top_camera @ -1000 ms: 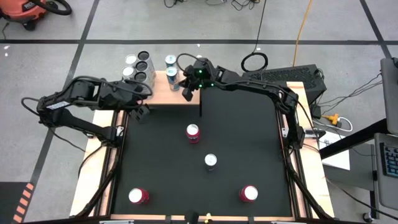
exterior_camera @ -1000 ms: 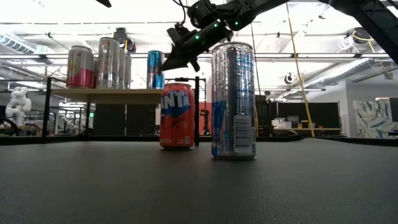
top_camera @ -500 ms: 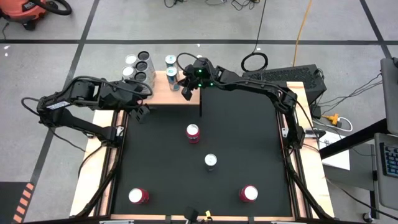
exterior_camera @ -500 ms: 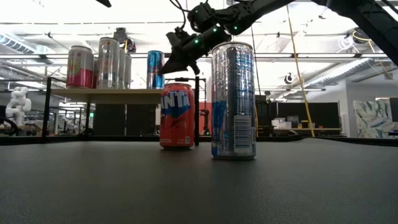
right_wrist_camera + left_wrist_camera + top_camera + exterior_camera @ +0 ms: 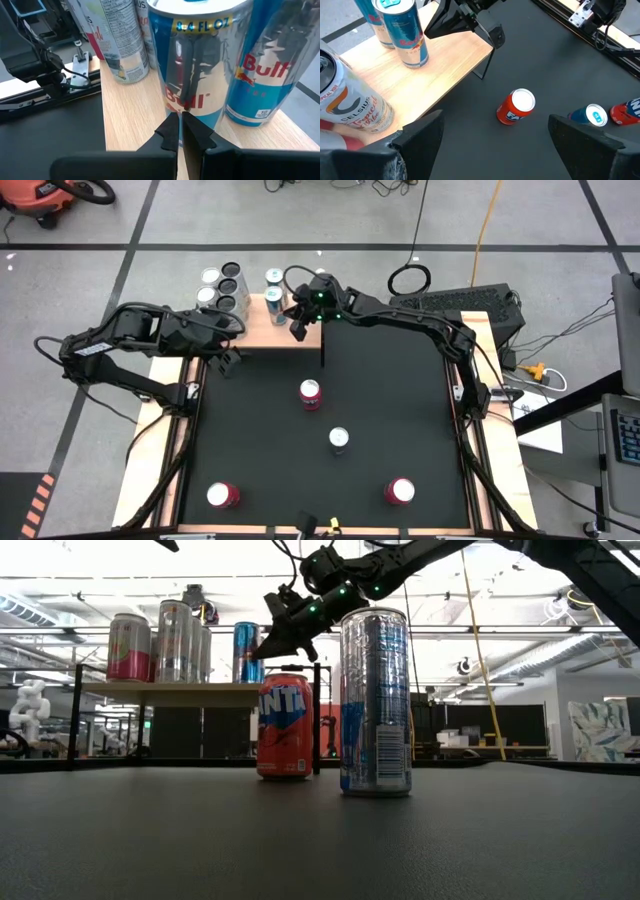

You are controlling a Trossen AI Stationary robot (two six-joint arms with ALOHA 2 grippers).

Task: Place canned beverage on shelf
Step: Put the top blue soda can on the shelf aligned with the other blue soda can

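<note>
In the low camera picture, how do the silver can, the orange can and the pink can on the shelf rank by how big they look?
1. Silver can, largest.
2. Orange can.
3. Pink can, smallest.
The silver can stands nearest the camera and the pink can farthest, so true sizes stay unsure.

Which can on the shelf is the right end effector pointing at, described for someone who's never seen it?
Find the pale wood shelf along the table's far edge. Two slim blue-and-silver cans stand near its right end, away from the wider cans. It is the nearer blue can, directly before the shut right end effector.
</note>
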